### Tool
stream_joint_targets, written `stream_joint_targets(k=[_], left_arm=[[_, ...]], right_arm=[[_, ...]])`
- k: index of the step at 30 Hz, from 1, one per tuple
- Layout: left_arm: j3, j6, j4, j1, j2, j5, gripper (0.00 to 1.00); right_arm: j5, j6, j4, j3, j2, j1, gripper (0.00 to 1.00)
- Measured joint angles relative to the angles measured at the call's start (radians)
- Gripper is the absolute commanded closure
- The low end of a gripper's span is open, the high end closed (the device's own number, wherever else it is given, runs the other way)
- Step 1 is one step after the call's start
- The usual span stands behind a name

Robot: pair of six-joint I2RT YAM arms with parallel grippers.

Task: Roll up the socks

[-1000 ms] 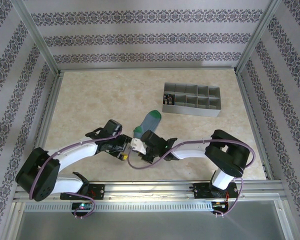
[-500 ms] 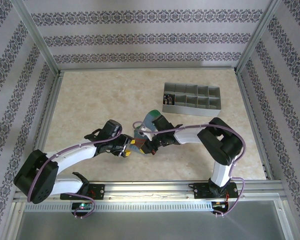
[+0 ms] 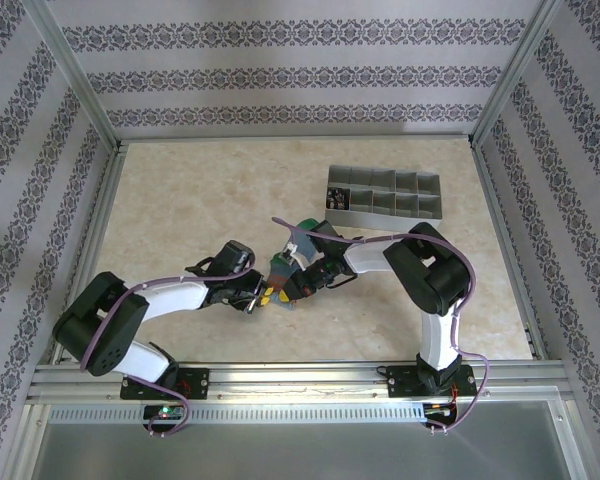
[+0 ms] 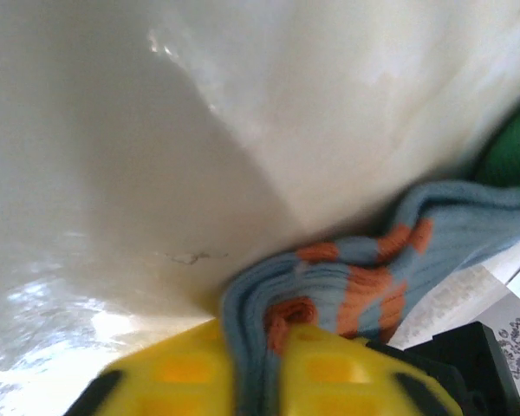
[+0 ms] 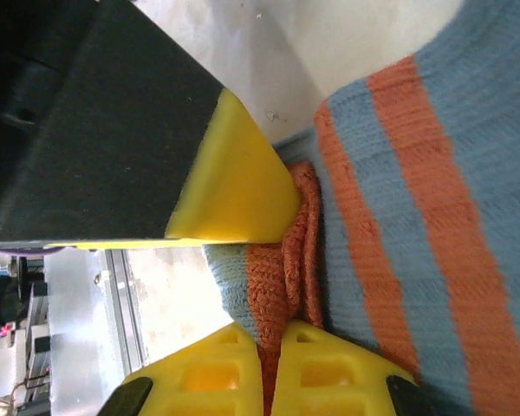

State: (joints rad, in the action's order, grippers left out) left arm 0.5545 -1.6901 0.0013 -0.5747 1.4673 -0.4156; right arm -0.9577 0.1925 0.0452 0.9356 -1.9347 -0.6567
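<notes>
- The left fingers (image 4: 329,374) are clamped on a thin fold at the banded edge of the sock (image 4: 364,277). So little fabric is pinched that it could be tugged free if the arms are drawn apart.
- The sock is held bunched between both arms, low over the tabletop (image 3: 180,200), near its front middle. If it is dragged against that surface, the folds could be pulled loose and the roll undone.
- The right fingers (image 5: 329,381) are clamped on the orange edge, with a left fingertip just beside them. With the tips this crowded, a knock could be caused by any twist, or one grip could be levered off by the other.
- The tray (image 3: 380,222) stands close behind the right gripper and the sock's green end, so some trouble is possible there.
</notes>
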Motion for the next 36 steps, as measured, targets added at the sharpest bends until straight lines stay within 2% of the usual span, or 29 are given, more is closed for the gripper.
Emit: stream_joint_targets(k=[3, 5, 9, 11, 13, 17, 21, 26, 29, 31, 34, 35, 36], left_arm=[[0.028, 0.003, -0.048, -0.002, 0.005, 0.004, 1.00], [0.044, 0.003, -0.117, -0.009, -0.006, 0.010, 1.00], [0.046, -0.010, -0.261, -0.011, -0.065, 0.032, 1.00], [0.046, -0.024, -0.315, -0.011, -0.084, 0.034, 1.00], [0.048, -0.037, -0.351, -0.011, -0.095, 0.035, 1.00], [0.058, -0.051, -0.403, -0.011, -0.100, 0.035, 1.00], [0.060, -0.051, -0.414, -0.005, -0.100, 0.029, 1.00], [0.060, -0.050, -0.416, 0.008, -0.100, 0.021, 1.00], [0.060, -0.050, -0.417, 0.013, -0.100, 0.017, 1.00], [0.060, -0.050, -0.417, 0.014, -0.100, 0.016, 1.00], [0.057, -0.050, -0.416, 0.014, -0.101, 0.013, 1.00], [0.053, -0.050, -0.415, 0.014, -0.105, 0.013, 1.00], [0.050, -0.050, -0.412, 0.014, -0.111, 0.015, 1.00]], right_arm=[[0.045, -0.014, -0.006, -0.022, 0.031, -0.006, 0.67], [0.125, -0.053, -0.029, -0.074, 0.105, -0.031, 0.57], [0.328, -0.161, -0.035, -0.188, 0.299, -0.137, 0.51], [0.467, -0.236, -0.061, -0.254, 0.408, -0.231, 0.45], [0.601, -0.305, -0.090, -0.307, 0.494, -0.325, 0.45], [0.851, -0.436, -0.115, -0.320, 0.534, -0.473, 0.46], [1.014, -0.546, -0.132, -0.283, 0.468, -0.550, 0.47], [1.091, -0.629, -0.158, -0.202, 0.340, -0.594, 0.49], [1.125, -0.647, -0.163, -0.166, 0.278, -0.598, 0.55], [1.149, -0.651, -0.161, -0.141, 0.232, -0.596, 0.63], [1.165, -0.647, -0.158, -0.123, 0.192, -0.585, 0.93], [1.160, -0.639, -0.153, -0.121, 0.193, -0.578, 1.00], [1.151, -0.632, -0.146, -0.116, 0.196, -0.572, 1.00]])
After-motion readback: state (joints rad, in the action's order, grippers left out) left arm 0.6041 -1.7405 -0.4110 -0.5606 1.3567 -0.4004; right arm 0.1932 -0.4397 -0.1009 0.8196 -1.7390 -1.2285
